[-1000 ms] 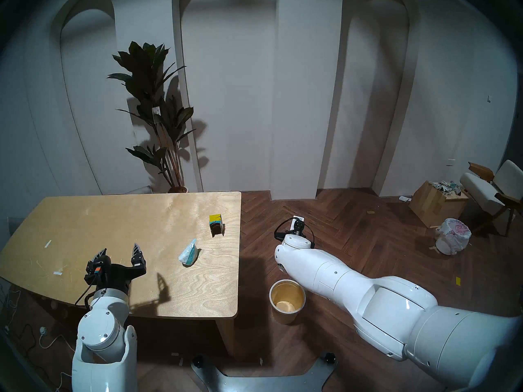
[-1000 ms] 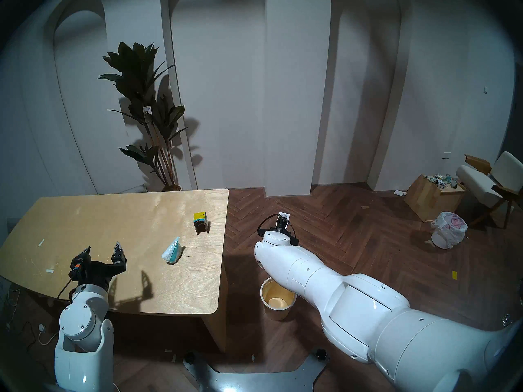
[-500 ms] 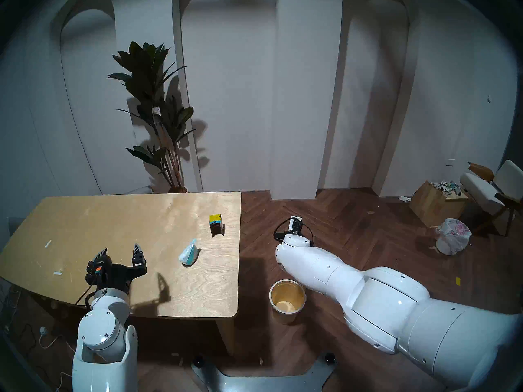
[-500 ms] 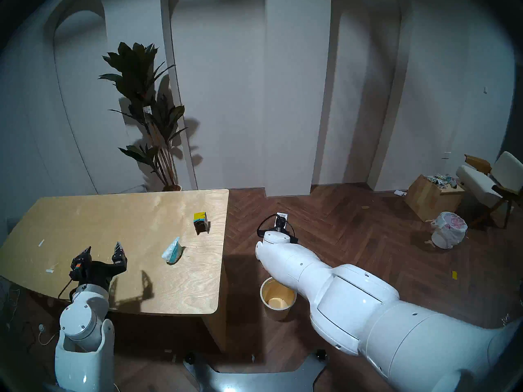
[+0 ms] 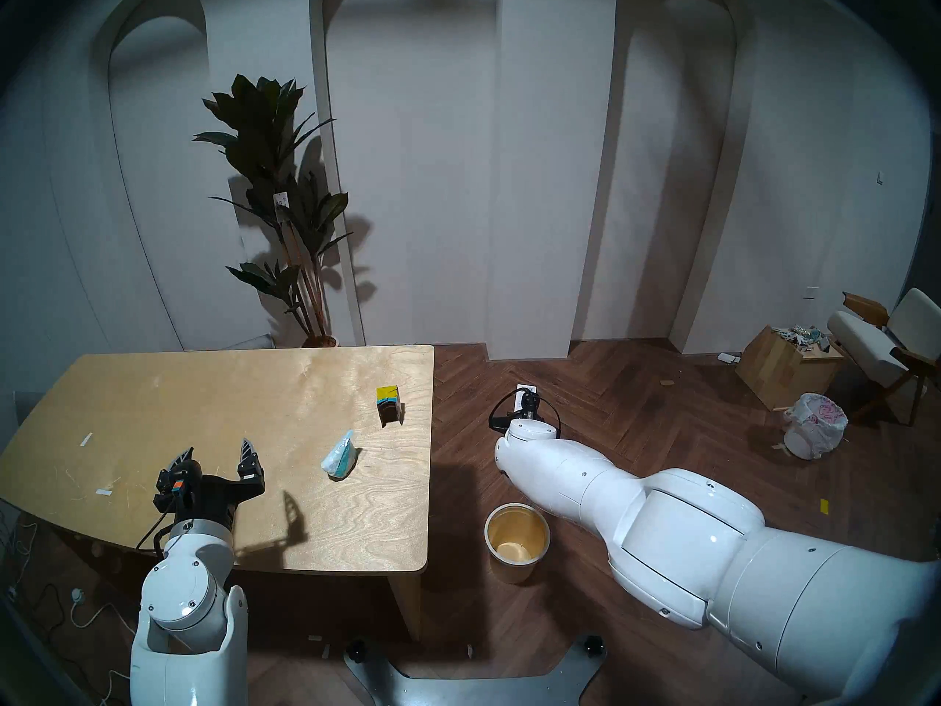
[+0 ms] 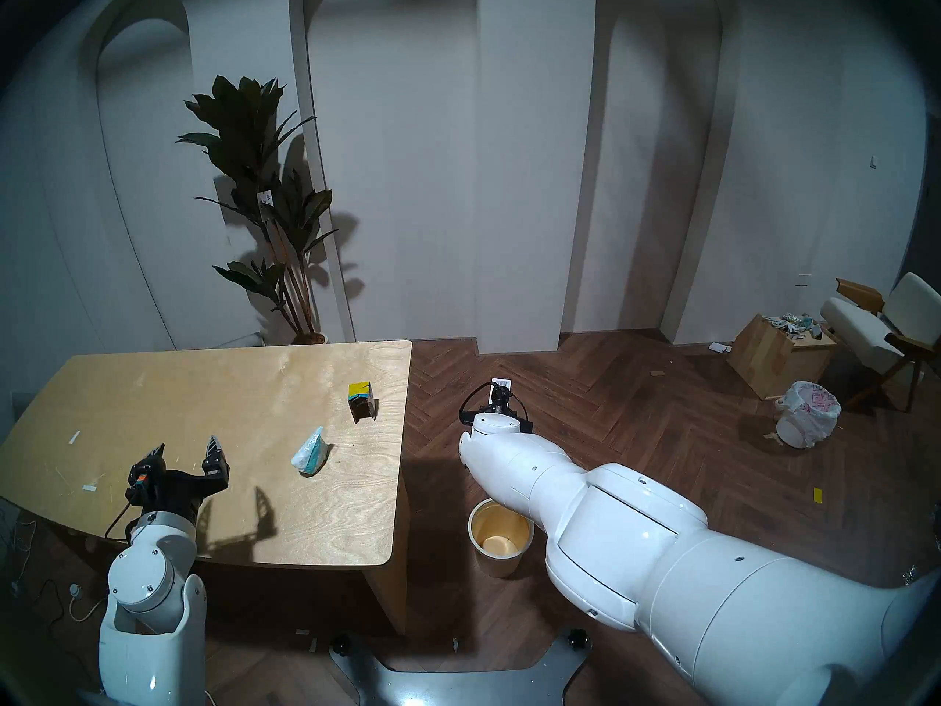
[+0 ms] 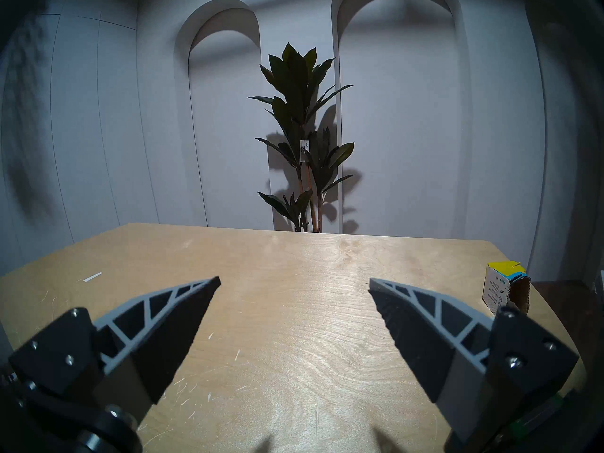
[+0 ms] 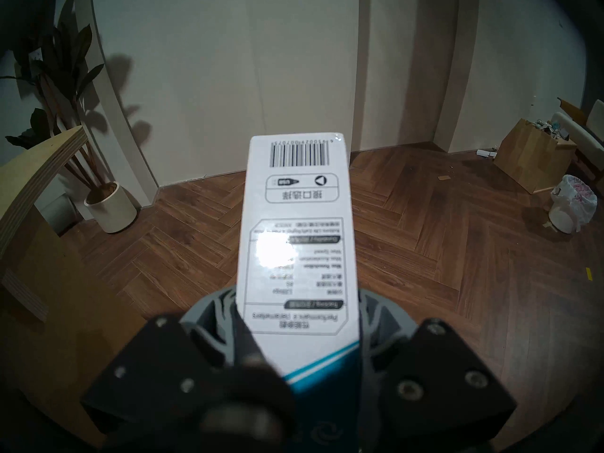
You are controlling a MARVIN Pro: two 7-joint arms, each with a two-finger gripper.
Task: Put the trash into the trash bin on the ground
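The right arm [image 5: 601,491] has swung slightly leftward with the carton [image 8: 295,246].

Head stereo pair: high vantage, looking down and forward over the pale plywood table [image 5: 203,409] and the dark herringbone wood floor [image 6: 662,435]; near-identical framing, slightly offset sideways. Left wrist camera: low, level, close over the tabletop, facing the tall dark-leaved potted plant [image 7: 302,132]. Right wrist camera: beside the table edge, angled down at the floor. All views share the plant and the table.
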